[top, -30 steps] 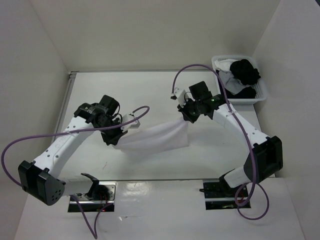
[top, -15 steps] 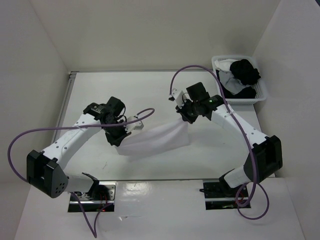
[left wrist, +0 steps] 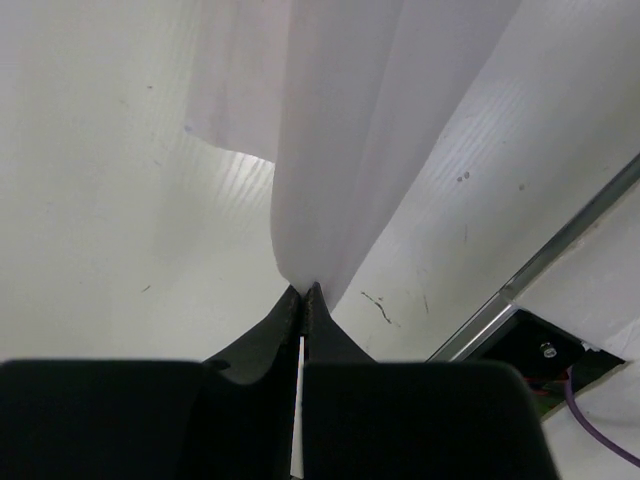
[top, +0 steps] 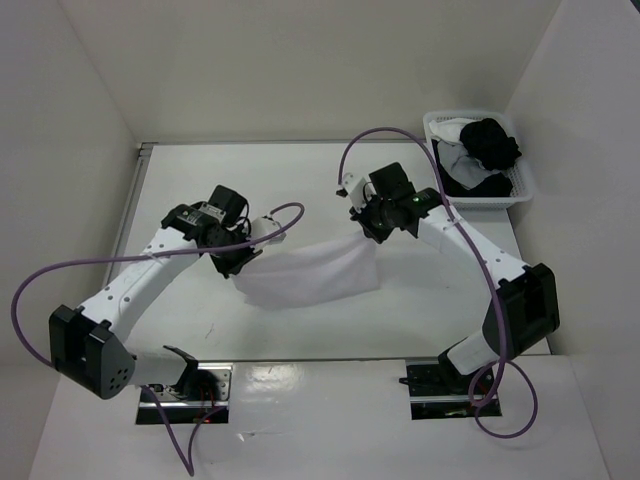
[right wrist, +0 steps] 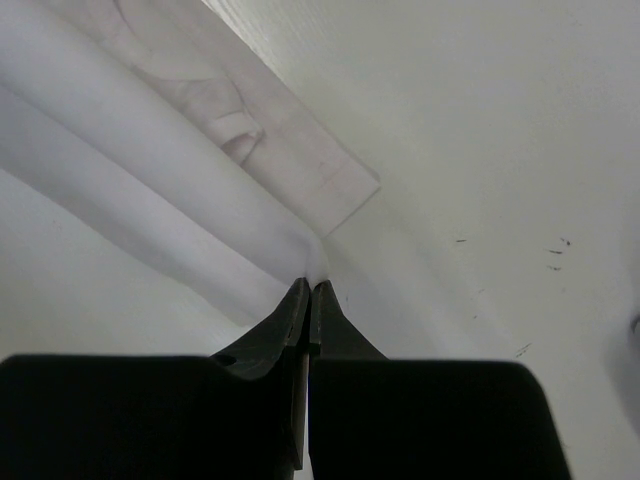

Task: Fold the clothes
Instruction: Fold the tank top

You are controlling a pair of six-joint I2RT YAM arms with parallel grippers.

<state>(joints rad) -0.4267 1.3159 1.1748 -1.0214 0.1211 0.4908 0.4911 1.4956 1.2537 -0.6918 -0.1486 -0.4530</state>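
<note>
At the far left, the white side wall (top: 70, 160) runs along the left edge of the flat white table top (top: 290, 185); a strip of table shows between that wall and the left arm. The left gripper (top: 236, 262) has its black fingers pinched tight on one end of the plain white thin-fabric garment (top: 312, 272). In the left wrist view the gripper (left wrist: 303, 291) shows no gap at its tips, and the garment (left wrist: 340, 150) rises from them as a narrow fold and widens away. A grey metal rail (left wrist: 540, 270) marks the table's edge to the right of that fold.

From above, the garment spans the middle of the table between the two grippers; its upper edge sags from one to the other, and its lower edge faces the arm bases. We cannot tell whether that lower edge rests on the surface. A broad band of table shows beyond the cloth up to the back wall; a narrower band shows before the near edge.

The right gripper (top: 366, 232) is likewise clamped on the garment's other end. In the right wrist view the gripper (right wrist: 310, 285) has its tips together on the cloth (right wrist: 150, 190), beside a flat hemmed corner, with long soft folds running off to the left.

At the far right corner, against the right wall and well apart from the garment, stands a white plastic lattice basket (top: 496, 203) holding dark and pale clothing (top: 490, 142).
</note>
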